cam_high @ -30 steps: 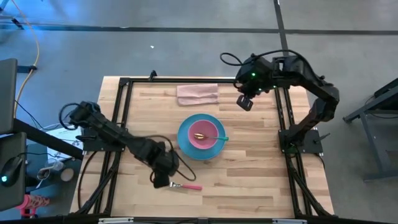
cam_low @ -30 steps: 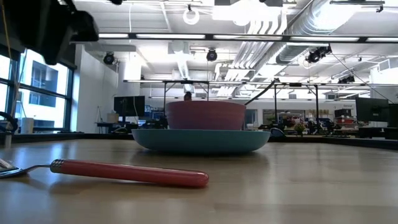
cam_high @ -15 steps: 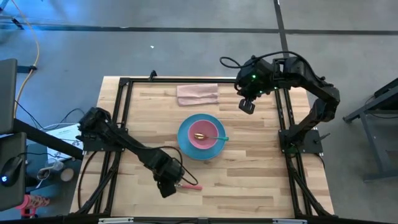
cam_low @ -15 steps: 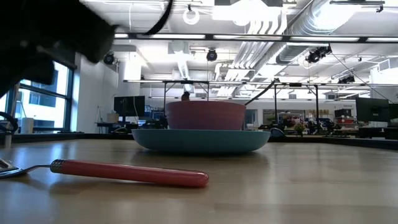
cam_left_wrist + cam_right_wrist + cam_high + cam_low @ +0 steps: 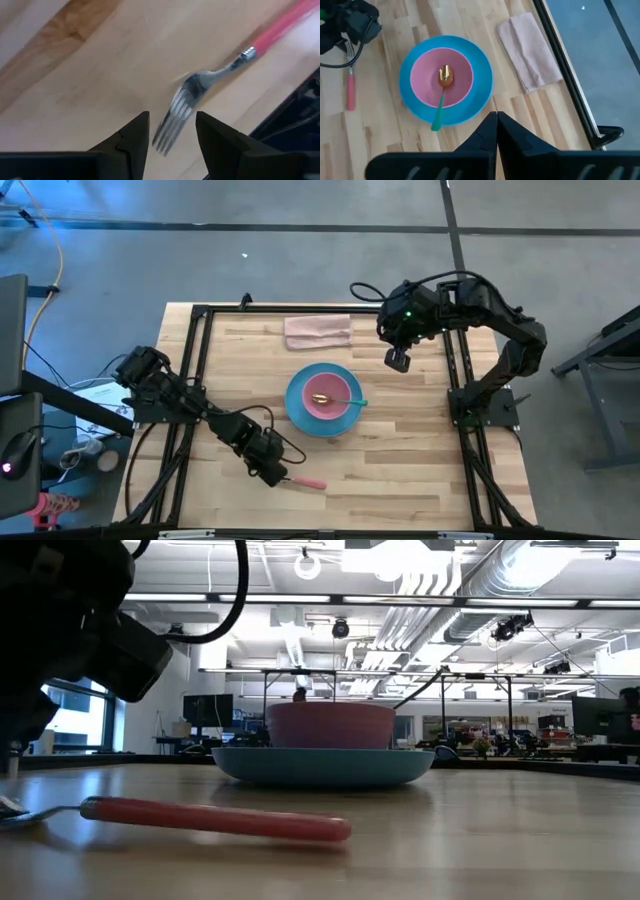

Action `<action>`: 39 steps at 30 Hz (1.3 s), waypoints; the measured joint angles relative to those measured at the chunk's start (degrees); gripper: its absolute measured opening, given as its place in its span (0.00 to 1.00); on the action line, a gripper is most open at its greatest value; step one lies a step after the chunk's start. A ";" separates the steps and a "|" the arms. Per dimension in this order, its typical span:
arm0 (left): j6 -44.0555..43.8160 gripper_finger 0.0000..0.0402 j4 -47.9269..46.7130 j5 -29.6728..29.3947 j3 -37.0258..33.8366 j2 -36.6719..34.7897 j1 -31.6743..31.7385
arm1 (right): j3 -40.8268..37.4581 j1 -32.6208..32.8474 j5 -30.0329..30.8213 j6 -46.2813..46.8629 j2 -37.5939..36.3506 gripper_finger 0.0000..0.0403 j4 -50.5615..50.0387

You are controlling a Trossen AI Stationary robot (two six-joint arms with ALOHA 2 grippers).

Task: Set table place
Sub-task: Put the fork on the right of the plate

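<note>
Open-plan lab or office, exposed ceiling ducts (image 5: 470, 585), strip lights, monitors (image 5: 207, 708), grey concrete floor (image 5: 300, 265)

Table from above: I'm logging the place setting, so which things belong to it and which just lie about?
Part of the job:
plate
bowl
spoon
fork, under the left gripper

Lying about:
folded cloth
right gripper, waiting above the table, far from the setting
</note>
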 joint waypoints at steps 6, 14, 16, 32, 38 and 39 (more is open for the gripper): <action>-0.19 0.38 1.32 -0.28 -0.18 -0.04 0.02 | 0.00 -0.01 1.57 -0.03 0.00 0.00 0.03; 0.07 0.38 1.88 1.38 -0.17 0.58 0.00 | 0.00 -0.02 1.95 -0.48 0.00 0.00 0.00; 0.27 0.38 2.23 1.84 -0.20 0.60 0.00 | 0.00 -0.02 2.25 -0.48 0.00 0.00 0.02; 0.25 0.03 3.23 2.23 -0.10 0.44 0.00 | 0.00 -0.02 2.84 -1.56 0.00 0.00 0.00; 0.12 0.01 2.98 1.17 -0.10 0.44 0.00 | 0.00 -0.02 2.82 -1.49 0.00 0.00 0.00; 0.15 0.01 2.96 1.01 -0.10 0.44 -0.02 | 0.00 -0.02 2.82 -1.49 0.00 0.00 0.01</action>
